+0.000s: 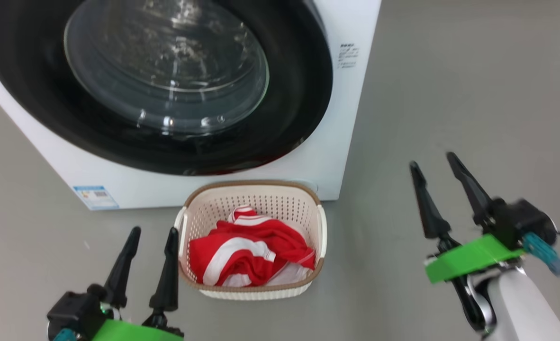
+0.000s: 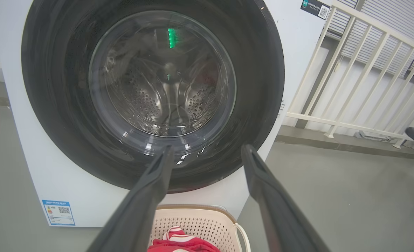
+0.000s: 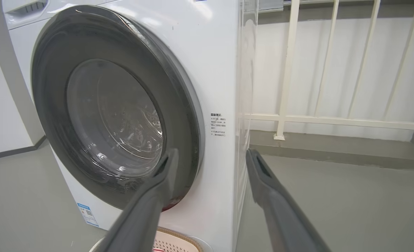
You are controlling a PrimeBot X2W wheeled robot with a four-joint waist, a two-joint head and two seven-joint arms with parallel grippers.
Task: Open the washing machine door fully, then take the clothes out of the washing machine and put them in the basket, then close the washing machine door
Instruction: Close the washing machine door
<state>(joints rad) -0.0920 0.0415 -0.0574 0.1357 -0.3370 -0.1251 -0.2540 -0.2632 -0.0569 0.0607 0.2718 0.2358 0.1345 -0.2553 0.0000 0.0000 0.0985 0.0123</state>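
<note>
The white washing machine (image 1: 351, 94) stands ahead with its washing machine door (image 1: 299, 94) lying flat against the front, black rim and glass bowl facing me. Through the glass in the left wrist view the steel drum (image 2: 165, 101) shows. On the floor just before the machine sits the cream basket (image 1: 251, 184) holding the red clothes (image 1: 251, 251) with white stripes. My left gripper (image 1: 154, 230) is open beside the basket's left handle, nothing between its fingers. My right gripper (image 1: 431, 159) stands open over bare floor to the right of the machine, also holding nothing.
A white railing (image 3: 287, 70) runs behind and to the right of the machine. Grey floor (image 1: 474, 94) spreads to the right. A blue label sticker (image 1: 95, 196) marks the machine's lower left corner.
</note>
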